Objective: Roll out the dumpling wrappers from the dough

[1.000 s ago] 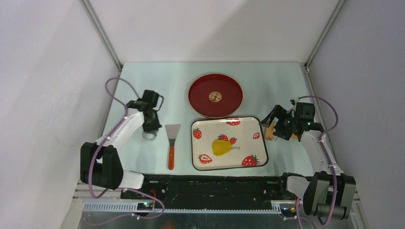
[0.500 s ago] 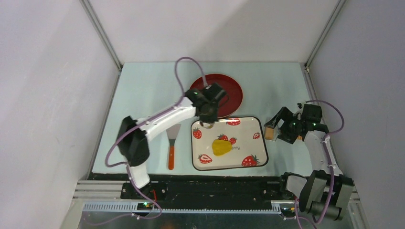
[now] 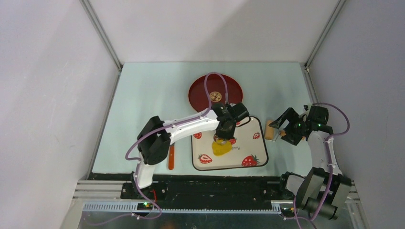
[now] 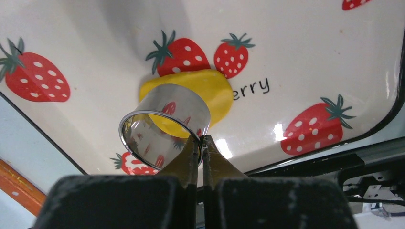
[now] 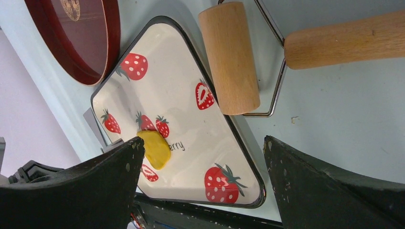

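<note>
White walls (image 3: 215,28) enclose a pale green table (image 3: 143,105); the strawberry tray (image 3: 248,143) sits by its near edge, dough (image 3: 220,149) at the tray's middle; the left gripper (image 4: 201,143) pinches a metal ring (image 4: 165,119) over it, the right gripper (image 5: 200,152) gapes wide, empty

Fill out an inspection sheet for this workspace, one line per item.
Surface: pale blue-green table.
Job's things: dough, one flattened yellow patch on the strawberry tray; no rounds cut out.
Clutter: red plate behind the tray; spatula left of it, partly under the left arm; rolling pin beside its right edge.
Claws: left claw shut on the wall of a metal ring, held over the dough, contact unclear; right claw open, empty, right of the tray.
Cables: purple cable arcs over the red plate; another loops by the right arm.
Surroundings: plain pale walls; metal rails in the corners and along the near edge.
</note>
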